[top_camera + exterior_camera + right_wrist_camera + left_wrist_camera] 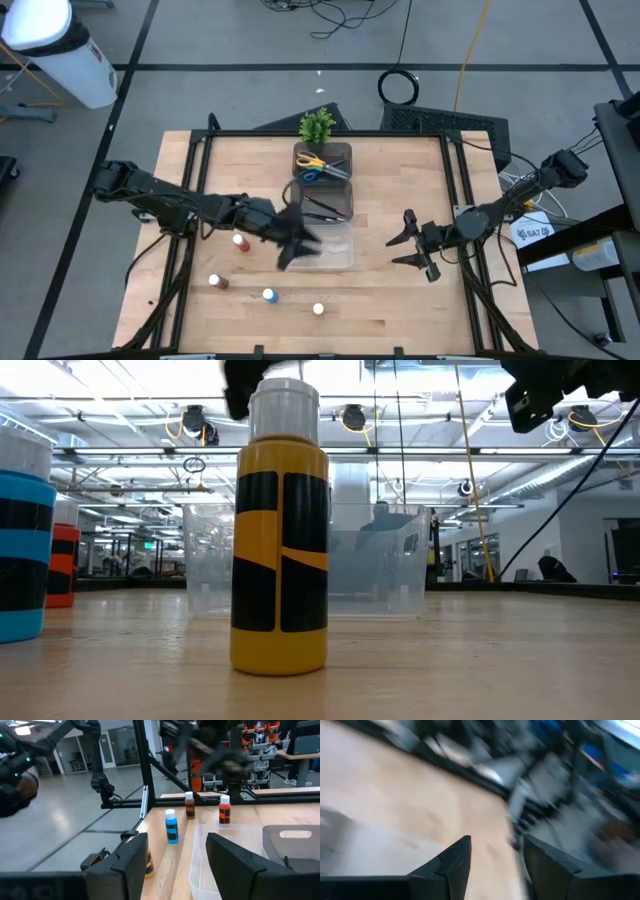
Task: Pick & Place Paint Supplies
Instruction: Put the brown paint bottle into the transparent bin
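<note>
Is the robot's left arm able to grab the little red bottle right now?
Probably yes. The left hand is open and empty over the clear bin, and the red bottle stands close beside that arm on bare table with nothing in between.

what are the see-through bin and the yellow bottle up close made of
Clear rectangular bin: likely thin glossy plastic, since the room shows through its walls. Yellow-and-black paint bottle: smooth, opaque body, probably plastic, with a ribbed white screw cap that also looks plastic.
</note>
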`<control>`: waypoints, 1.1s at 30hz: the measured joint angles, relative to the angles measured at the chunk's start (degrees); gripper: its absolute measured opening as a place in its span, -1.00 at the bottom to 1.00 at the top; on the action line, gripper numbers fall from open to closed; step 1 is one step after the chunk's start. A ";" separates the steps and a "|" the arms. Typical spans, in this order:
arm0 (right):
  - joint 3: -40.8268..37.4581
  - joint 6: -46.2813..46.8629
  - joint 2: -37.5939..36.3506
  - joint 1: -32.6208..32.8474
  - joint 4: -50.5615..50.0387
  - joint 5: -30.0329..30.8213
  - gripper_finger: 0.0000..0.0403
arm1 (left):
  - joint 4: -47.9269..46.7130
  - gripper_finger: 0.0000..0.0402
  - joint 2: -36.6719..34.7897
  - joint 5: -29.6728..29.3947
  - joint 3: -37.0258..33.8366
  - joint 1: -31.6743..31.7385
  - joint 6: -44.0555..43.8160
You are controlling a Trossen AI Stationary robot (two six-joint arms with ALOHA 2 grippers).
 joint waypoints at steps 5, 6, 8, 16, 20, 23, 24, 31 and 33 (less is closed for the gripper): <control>-0.17 -0.38 -0.34 0.00 -0.81 0.05 -0.08 | -22.67 -0.06 -2.94 -2.82 3.78 -7.82 -13.51; -0.17 -0.95 -0.33 -0.01 -0.92 0.11 -0.08 | -29.39 -0.06 -2.97 -4.53 6.05 -9.38 -17.20; -0.17 -1.48 -0.20 -0.02 -1.03 0.15 -0.08 | -43.71 -0.06 -2.88 -8.40 11.19 -12.93 -26.72; -0.17 -1.52 0.29 -0.05 -0.96 0.60 -0.09 | -74.48 -0.06 -1.79 -11.80 20.43 -26.61 -55.39; -0.17 -1.51 0.65 -0.13 -1.09 1.96 -0.09 | -81.11 -0.06 -1.80 -7.46 17.77 -30.76 -67.81; -0.15 -1.52 1.30 -0.13 -0.93 1.96 -0.09 | -84.64 -0.03 -1.84 -4.27 15.31 -32.93 -74.80; -0.15 -1.52 1.43 -0.13 -1.13 1.91 -0.10 | -84.65 0.00 -1.88 -3.30 14.24 -33.29 -75.89; -0.15 -1.29 2.25 -0.15 -0.91 1.90 -0.09 | -83.88 0.28 -2.03 -0.76 8.72 -33.59 -78.77; -0.15 -1.25 2.23 -0.15 -0.90 1.90 -0.09 | -83.42 0.34 -2.04 -0.49 7.67 -33.55 -79.09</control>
